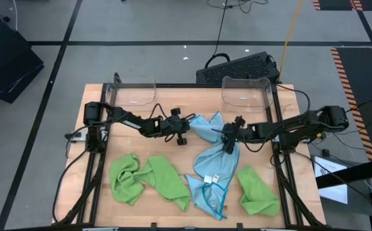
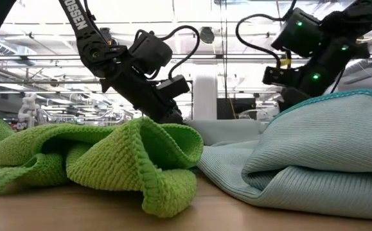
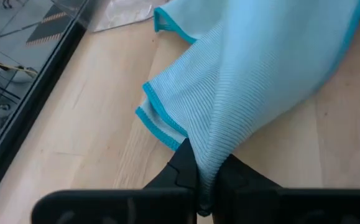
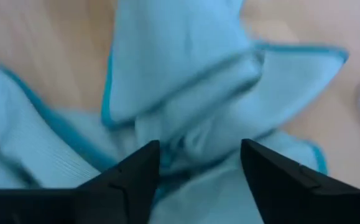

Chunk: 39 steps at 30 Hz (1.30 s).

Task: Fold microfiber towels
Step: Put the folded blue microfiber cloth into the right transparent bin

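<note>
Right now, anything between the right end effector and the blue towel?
Nothing visible. The right end effector is open directly over the bunched blue towel, fingers straddling a fold. The left end effector already pinches that same towel's other end.

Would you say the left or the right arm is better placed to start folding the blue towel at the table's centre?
Left, probably: the left gripper is shut on the blue towel edge, while the right gripper hovers open over it.
</note>
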Each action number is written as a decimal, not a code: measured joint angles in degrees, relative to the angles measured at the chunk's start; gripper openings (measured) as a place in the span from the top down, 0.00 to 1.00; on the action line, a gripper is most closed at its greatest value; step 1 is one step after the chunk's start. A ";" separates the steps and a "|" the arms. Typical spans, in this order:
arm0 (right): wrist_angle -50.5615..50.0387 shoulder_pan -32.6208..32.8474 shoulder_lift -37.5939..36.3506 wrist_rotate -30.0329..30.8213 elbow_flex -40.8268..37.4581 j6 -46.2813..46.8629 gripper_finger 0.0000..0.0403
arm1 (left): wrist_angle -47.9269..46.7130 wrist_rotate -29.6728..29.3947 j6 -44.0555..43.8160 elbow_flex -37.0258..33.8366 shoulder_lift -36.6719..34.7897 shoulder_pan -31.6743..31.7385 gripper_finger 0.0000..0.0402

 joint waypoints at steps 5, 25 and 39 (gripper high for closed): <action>-7.82 4.56 -1.63 1.05 3.42 6.46 0.39 | 0.09 0.20 -1.25 0.00 0.00 -0.43 0.97; -17.34 15.87 15.66 18.05 31.87 5.69 0.38 | 0.69 1.44 -4.46 0.00 0.00 -0.54 0.97; -15.88 13.79 30.16 22.53 38.97 2.31 0.38 | 1.01 1.44 -4.44 0.00 0.00 -0.48 0.97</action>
